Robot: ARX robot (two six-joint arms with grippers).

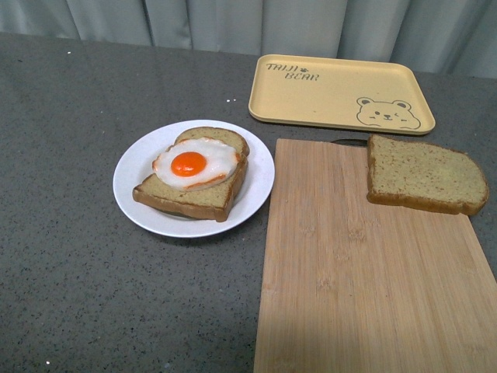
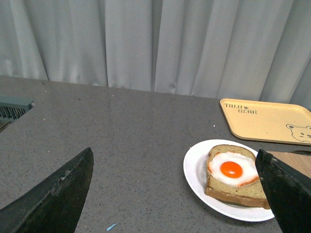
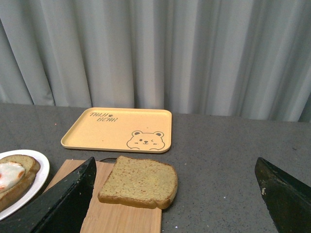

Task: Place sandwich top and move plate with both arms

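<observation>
The sandwich top (image 1: 425, 175) is a plain tan bread slice lying flat at the far right corner of the wooden cutting board (image 1: 365, 280); it also shows in the right wrist view (image 3: 140, 182). The white plate (image 1: 140, 186) sits left of the board and holds a bread slice topped with a fried egg (image 1: 194, 163); the plate also shows in the left wrist view (image 2: 197, 170). My left gripper (image 2: 177, 194) is open and empty above the table, short of the plate. My right gripper (image 3: 175, 194) is open and empty, short of the sandwich top. Neither arm shows in the front view.
A beige tray with a bear drawing (image 1: 339, 93) lies behind the board. A grey curtain hangs along the table's far edge. The table is dark grey and speckled. A grey ribbed object (image 2: 13, 108) sits at the table's edge in the left wrist view.
</observation>
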